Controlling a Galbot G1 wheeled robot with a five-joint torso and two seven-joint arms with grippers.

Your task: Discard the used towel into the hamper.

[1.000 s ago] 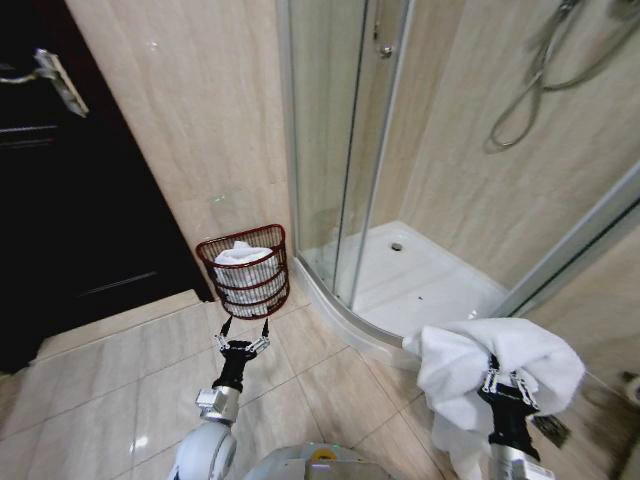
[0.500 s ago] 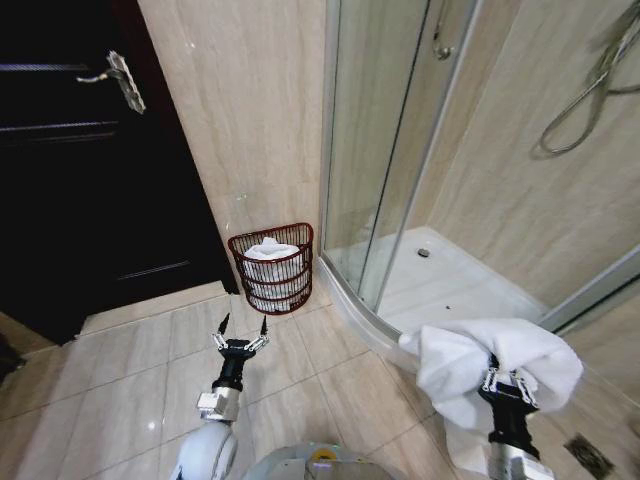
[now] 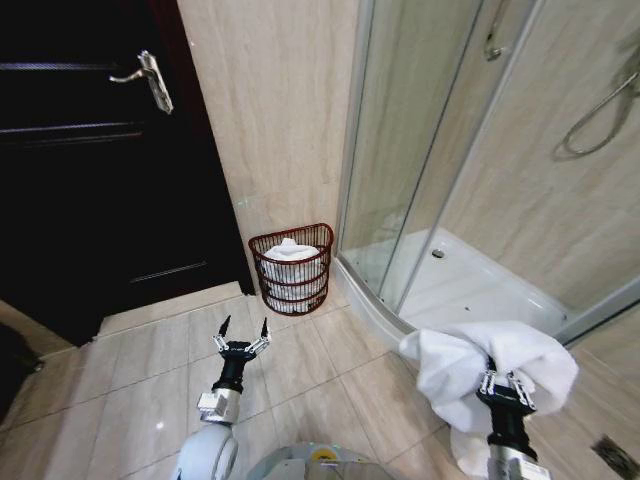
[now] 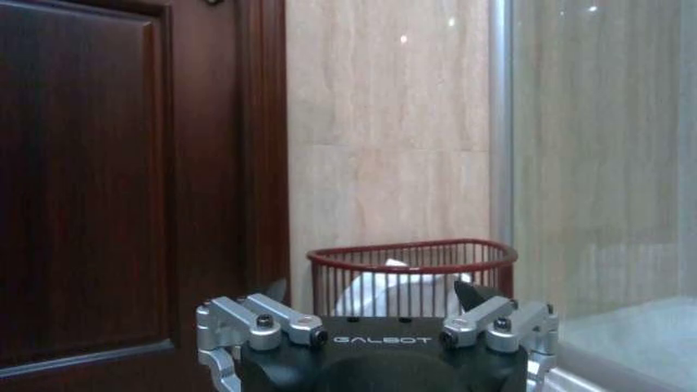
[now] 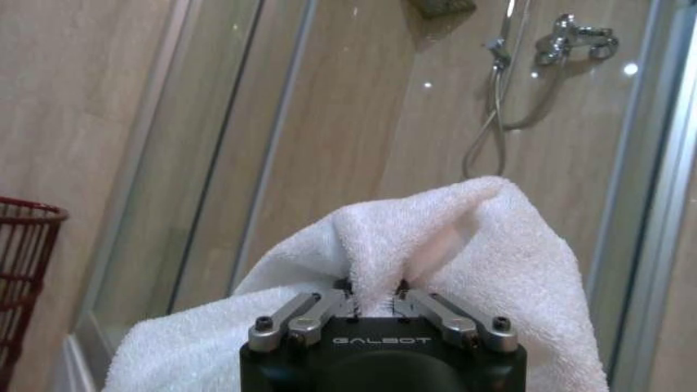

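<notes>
Since the earlier pictures the whole head view has swung, so the camera has been turned: the hamper is now seen nearer the middle, and more of the dark door is taken in. The grippers are held at the same places in the picture as before.

The right gripper, at about 5 o'clock in the head view, is clamped on a fold of the white towel; in the right wrist view the cloth is pinched between the fingers and draped around them, so that it is carried bunched and clear of the floor. The left gripper, at 7 o'clock, is held out low with its fingers spread wide and nothing between them, pointed toward the hamper.

The hamper stands at 1 o'clock from the left gripper, against the tiled wall, between the door and the glass shower screen. White cloth already lies in it. Open floor is left before it; the raised shower kerb lies between towel and hamper, and it is judged that it should be skirted.
</notes>
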